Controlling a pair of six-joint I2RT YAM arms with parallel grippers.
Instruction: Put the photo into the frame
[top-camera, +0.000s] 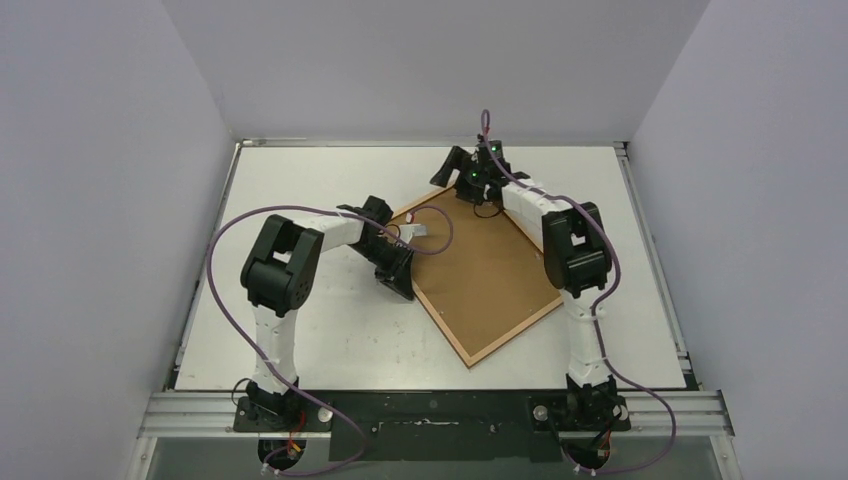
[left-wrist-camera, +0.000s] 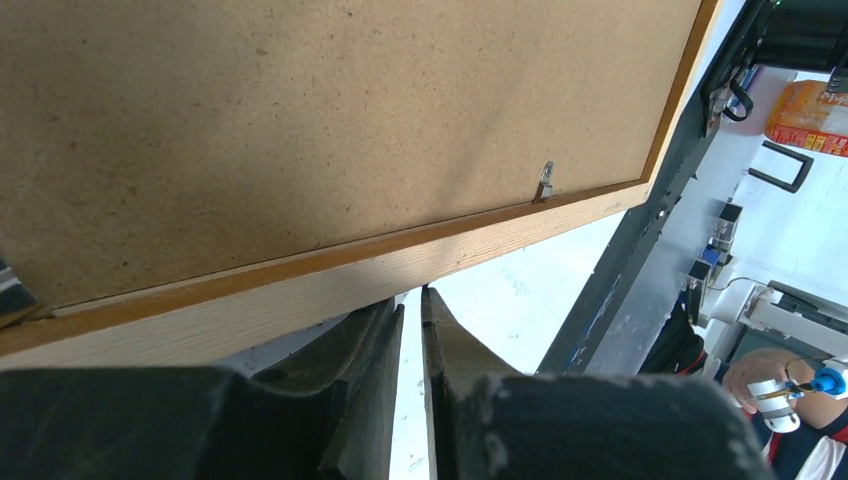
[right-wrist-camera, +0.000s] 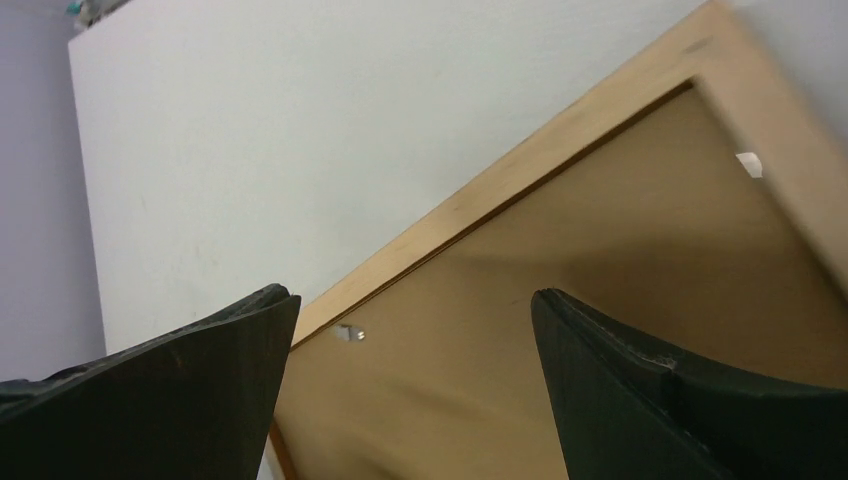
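The frame (top-camera: 515, 332) lies face down and turned diagonally on the white table, with the brown fibreboard backing sheet (top-camera: 480, 270) filling it. The photo is not in view. My left gripper (top-camera: 395, 275) is at the frame's left edge. In the left wrist view its fingers (left-wrist-camera: 413, 300) are shut to a thin slit with nothing between them, their tips against the wooden moulding (left-wrist-camera: 300, 290). My right gripper (top-camera: 462, 172) hovers over the frame's far corner. In the right wrist view it (right-wrist-camera: 415, 295) is wide open above the backing (right-wrist-camera: 600, 260), beside the moulding (right-wrist-camera: 560, 130).
Small metal retaining tabs (left-wrist-camera: 545, 182) (right-wrist-camera: 348, 333) stick out over the backing near the moulding. White table (top-camera: 300, 330) lies left of the frame. Enclosure walls stand at the back and sides. A black rail (left-wrist-camera: 620, 260) runs along the table's edge.
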